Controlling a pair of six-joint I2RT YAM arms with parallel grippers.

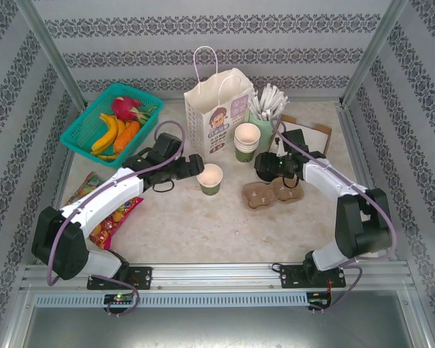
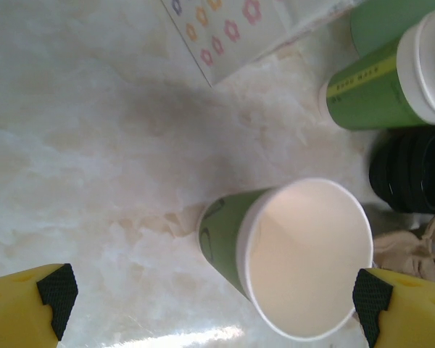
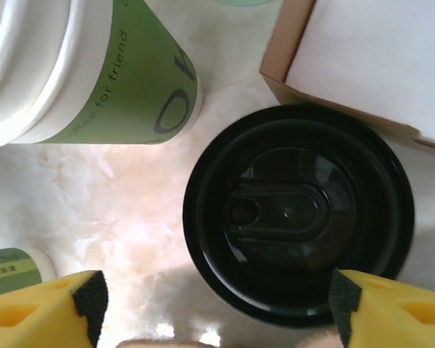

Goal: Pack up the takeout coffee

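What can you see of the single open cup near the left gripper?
The cup is green paper with a white rolled rim and pale inside. It has no lid and looks empty. It stands upright on the table, before the open left gripper, left of the pulp tray.

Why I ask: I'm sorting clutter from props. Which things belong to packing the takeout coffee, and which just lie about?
For the job: open green cup, black lid, paper bag, probably pulp tray.
Lying about: cup stack, fruit basket, snack packets, stirrers.
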